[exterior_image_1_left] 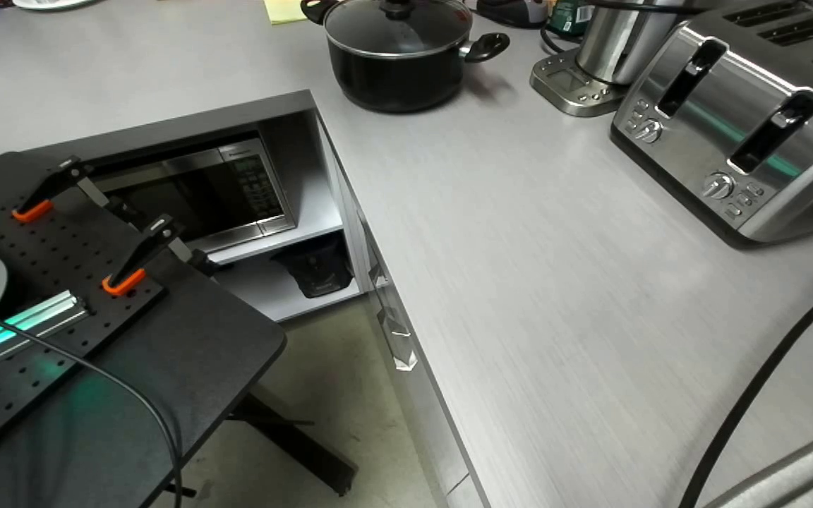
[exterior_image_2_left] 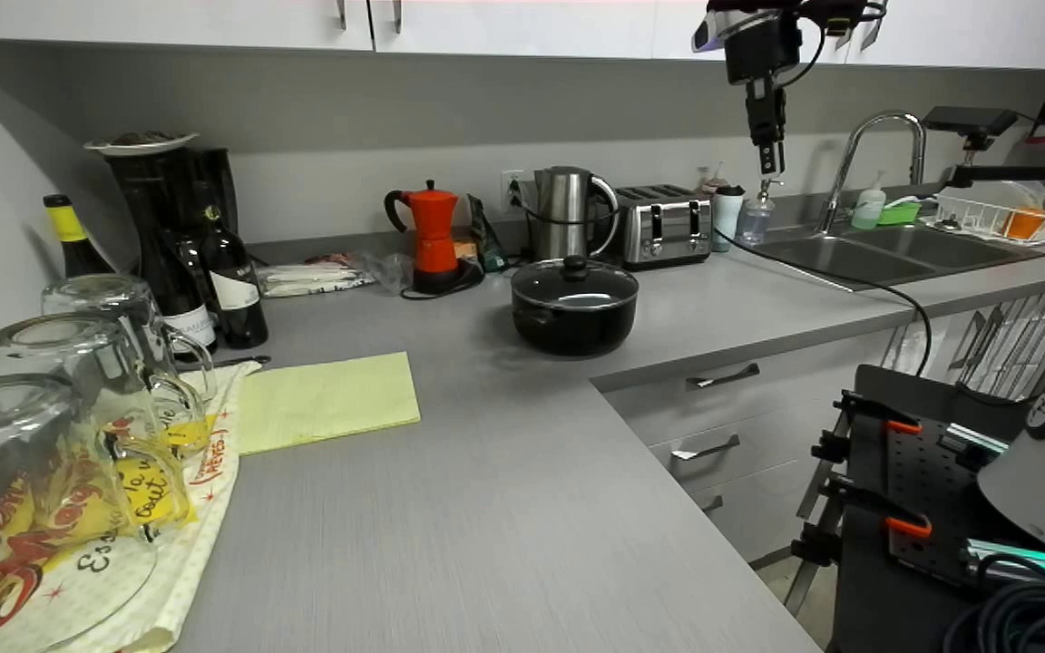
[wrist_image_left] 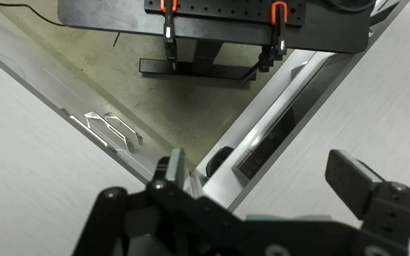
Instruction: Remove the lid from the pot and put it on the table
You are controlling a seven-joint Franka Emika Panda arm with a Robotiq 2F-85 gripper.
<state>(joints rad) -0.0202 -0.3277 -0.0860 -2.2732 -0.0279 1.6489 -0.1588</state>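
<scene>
Currently, the gripper (wrist_image_left: 256, 165) is spread wide, low in the wrist view; top centre in an exterior view, the pot (exterior_image_1_left: 396, 83) is covered by the lid (exterior_image_1_left: 398, 32).

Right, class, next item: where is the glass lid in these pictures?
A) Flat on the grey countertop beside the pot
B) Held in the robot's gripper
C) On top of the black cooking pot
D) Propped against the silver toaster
C: in both exterior views the glass lid covers the black cooking pot, knob upward, and in the wrist view the gripper stands open, holding nothing.
</scene>
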